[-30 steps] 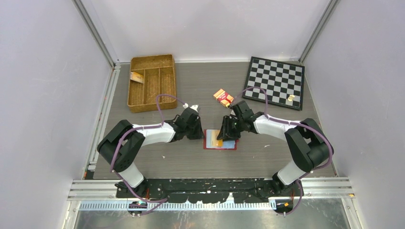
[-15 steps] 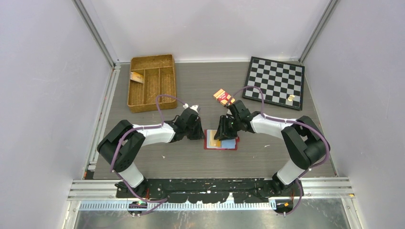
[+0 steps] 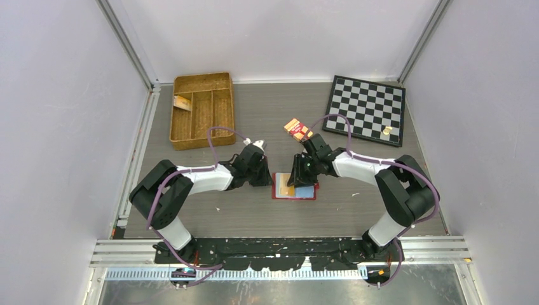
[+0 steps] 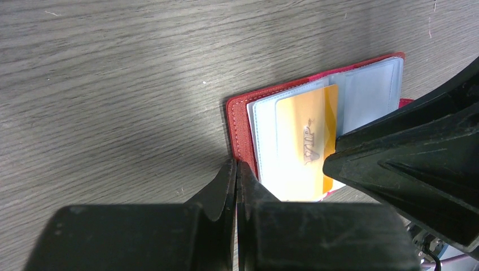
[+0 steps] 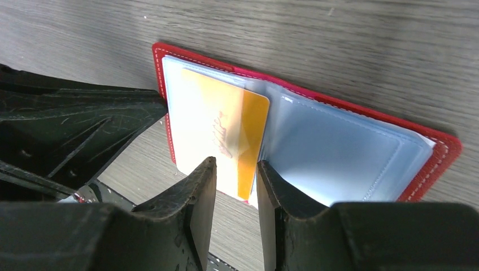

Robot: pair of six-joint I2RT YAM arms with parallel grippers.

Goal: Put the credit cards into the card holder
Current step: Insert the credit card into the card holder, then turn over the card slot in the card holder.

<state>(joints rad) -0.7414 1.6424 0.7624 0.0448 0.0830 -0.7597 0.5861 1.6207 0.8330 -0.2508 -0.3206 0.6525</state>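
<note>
The card holder [image 3: 305, 192] lies open and flat on the desk, just below the middle of the overhead frame, between the 2 arms. Its cover is dark red with pale stitching along the edge [image 5: 442, 151], and a stack of clear bluish plastic sleeves fans out inside it [image 4: 370, 90].

1 orange-yellow card [image 5: 231, 130] sits partly inside a sleeve. The covered part looks washed out and pale, while the bare strip along its edge is a strong orange. Raised lettering across its face reads "VIP" [image 4: 309, 148]. From overhead it shows as a small orange patch [image 3: 283, 188] on the left half of the holder.

The left gripper [image 4: 236, 169] has its jaws pressed together, with the tips at the red border of the holder near the lower middle of that frame. Whether they touch the leather I cannot tell.

The right gripper [image 5: 236, 167] has its jaws slightly spread. They are set over the near edge of the card, and its corner shows in the narrow gap between them; they are not pinching it.

From overhead, the left gripper [image 3: 261, 179] sits just left of the holder and the right gripper [image 3: 297, 182] is over its middle.
</note>
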